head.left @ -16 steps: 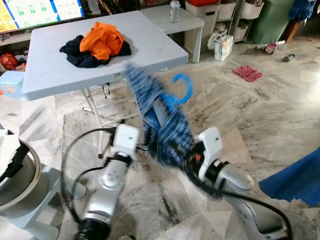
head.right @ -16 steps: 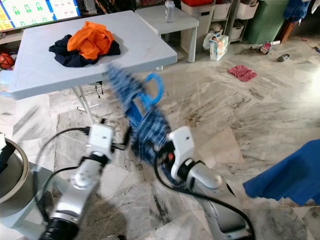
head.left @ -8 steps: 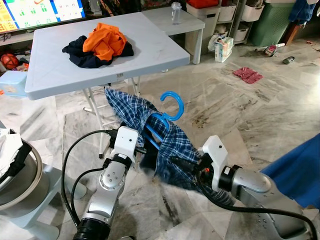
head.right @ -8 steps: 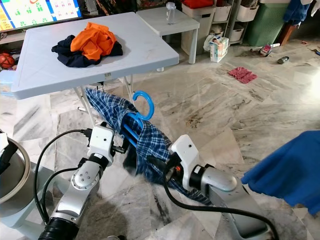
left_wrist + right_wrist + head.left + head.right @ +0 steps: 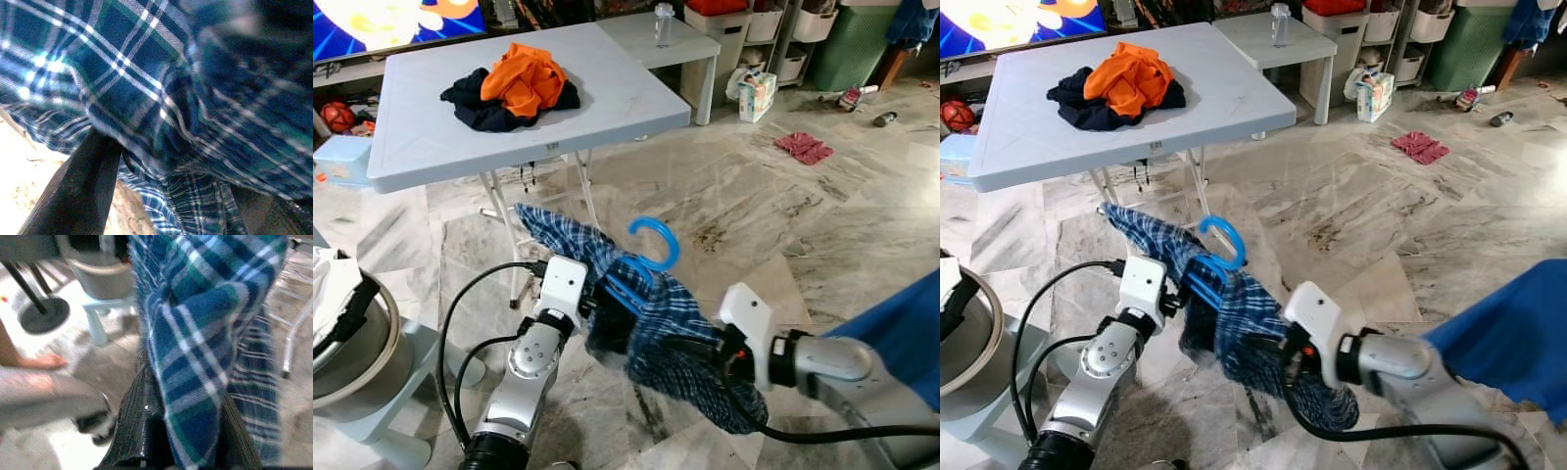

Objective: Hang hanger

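Left gripper (image 5: 597, 311), right gripper (image 5: 690, 348): both clamping limp plaid shirt (image 5: 651, 313) between them; gripping rigid blue hanger (image 5: 646, 257) likely steadier.

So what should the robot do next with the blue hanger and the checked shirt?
Probably lift it a little higher. Both grippers, left and right, hold the checked shirt low over the floor, with the blue hanger hook poking up. No rail is in sight, so it likely has to raise and carry it.

No legible text, labels, brands or numbers anywhere.
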`<state>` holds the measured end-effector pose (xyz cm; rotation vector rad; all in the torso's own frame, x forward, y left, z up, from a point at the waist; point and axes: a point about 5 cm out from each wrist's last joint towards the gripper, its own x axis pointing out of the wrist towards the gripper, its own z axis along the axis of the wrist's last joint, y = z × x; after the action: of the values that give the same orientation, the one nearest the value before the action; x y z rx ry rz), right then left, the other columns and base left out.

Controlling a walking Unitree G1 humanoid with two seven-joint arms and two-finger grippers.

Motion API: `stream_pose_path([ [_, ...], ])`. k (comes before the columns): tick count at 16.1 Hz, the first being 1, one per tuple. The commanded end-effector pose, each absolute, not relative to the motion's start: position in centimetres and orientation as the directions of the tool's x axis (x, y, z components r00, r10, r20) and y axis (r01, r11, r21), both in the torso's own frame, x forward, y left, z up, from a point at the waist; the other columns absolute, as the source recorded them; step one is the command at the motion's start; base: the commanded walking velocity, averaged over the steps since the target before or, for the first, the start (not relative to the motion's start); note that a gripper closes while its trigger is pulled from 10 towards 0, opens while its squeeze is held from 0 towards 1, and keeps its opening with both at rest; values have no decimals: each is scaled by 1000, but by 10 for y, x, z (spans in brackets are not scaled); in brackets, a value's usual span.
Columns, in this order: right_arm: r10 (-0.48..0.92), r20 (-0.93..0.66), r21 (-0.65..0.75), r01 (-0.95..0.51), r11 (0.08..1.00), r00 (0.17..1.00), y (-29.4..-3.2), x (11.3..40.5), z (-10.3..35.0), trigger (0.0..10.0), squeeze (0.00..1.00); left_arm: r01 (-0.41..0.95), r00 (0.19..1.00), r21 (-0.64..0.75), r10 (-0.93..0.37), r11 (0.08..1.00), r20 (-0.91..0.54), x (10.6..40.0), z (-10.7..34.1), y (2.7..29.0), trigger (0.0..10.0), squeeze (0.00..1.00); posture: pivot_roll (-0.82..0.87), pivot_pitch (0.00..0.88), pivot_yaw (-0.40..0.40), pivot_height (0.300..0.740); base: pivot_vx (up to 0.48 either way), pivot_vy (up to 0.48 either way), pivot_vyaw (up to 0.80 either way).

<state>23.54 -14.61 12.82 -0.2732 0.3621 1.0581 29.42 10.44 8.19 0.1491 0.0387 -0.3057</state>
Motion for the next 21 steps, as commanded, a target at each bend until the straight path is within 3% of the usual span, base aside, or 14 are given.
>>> stream_pose_path([
  [1,784,-467,-38,-896,443,408,-151,234,121,10000,0,289,957,150,-284,945,-54,297,85,110,0,0,-68,72,12,740,0,0,0],
  [4,693,-557,-143,-875,462,457,-176,244,117,10000,0,301,953,160,-290,940,-89,295,81,113,0,0,-67,76,14,740,0,0,0],
  [10,598,-598,-280,-838,468,534,-191,256,115,10000,0,356,933,138,-342,924,-111,292,79,108,0,0,-64,81,15,740,0,0,0],
  [11,542,-628,-323,-821,471,558,-202,260,112,10000,0,407,912,125,-397,905,-101,291,86,102,0,0,-63,84,15,740,0,0,0],
  [14,392,-713,-437,-805,400,582,-231,263,104,10000,0,487,872,89,-479,869,-99,293,95,96,0,0,-65,84,15,740,0,0,0],
  [17,321,-722,-491,-780,388,613,-243,265,103,10000,0,539,839,39,-532,841,-118,292,96,92,0,0,-72,86,16,740,0,0,0],
  [19,345,-720,-485,-792,370,602,-245,263,101,10000,0,545,834,43,-537,837,-122,292,97,93,0,0,-72,88,16,740,0,0,0],
  [21,407,-739,-435,-841,320,537,-252,249,109,10000,0,522,849,65,-510,851,-140,298,96,108,0,0,-71,92,14,740,0,0,0],
])
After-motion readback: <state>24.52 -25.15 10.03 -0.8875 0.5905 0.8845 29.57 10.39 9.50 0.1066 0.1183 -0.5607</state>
